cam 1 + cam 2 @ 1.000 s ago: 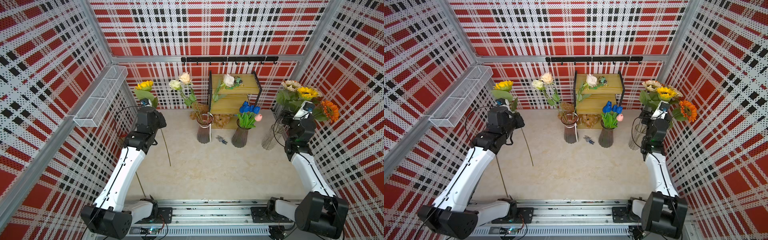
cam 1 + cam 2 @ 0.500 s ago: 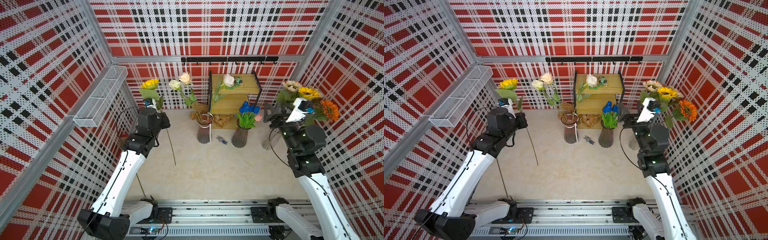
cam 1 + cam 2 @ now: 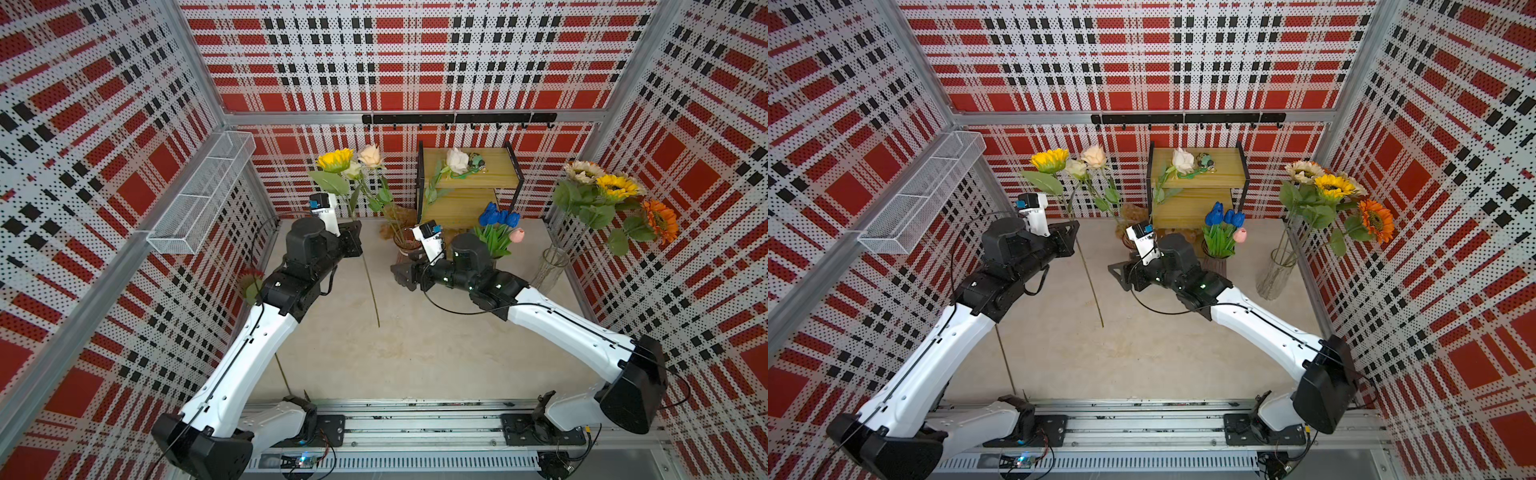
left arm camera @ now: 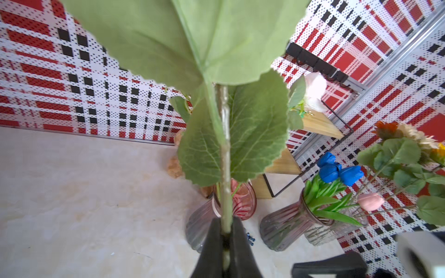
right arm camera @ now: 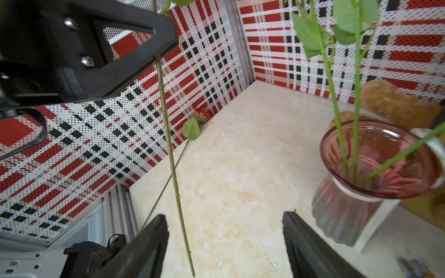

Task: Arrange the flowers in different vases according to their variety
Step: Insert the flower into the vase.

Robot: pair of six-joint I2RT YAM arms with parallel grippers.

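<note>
Roughly two-thirds sorted, by my read: two roses (image 3: 371, 154) sit in the pink vase (image 5: 349, 211), tulips (image 3: 496, 216) in the smoky vase (image 3: 1214, 262), and cream, yellow and orange sunflowers (image 3: 615, 187) in the clear vase (image 3: 548, 270) by the right wall. Left to do — the yellow sunflower (image 3: 336, 160) in hand, a red sunflower (image 3: 249, 278) lying on the table (image 3: 415, 353) against the left wall, and a loose rose (image 3: 456, 160) on top of the wooden shelf (image 3: 478, 178). Left gripper (image 4: 226, 240) is clamped on the yellow sunflower's stem below the leaves. Its forearm reaches up and inward, flower upright, head beside the roses, stem hanging toward the table; can't tell if the tip touches. Right arm is stretched low across the middle. Right gripper (image 5: 224, 216) is wide and empty, with the lower stem still a short way ahead of its fingertips, no contact visible — looks like a handover setup so the flower can reach the clear vase.
</note>
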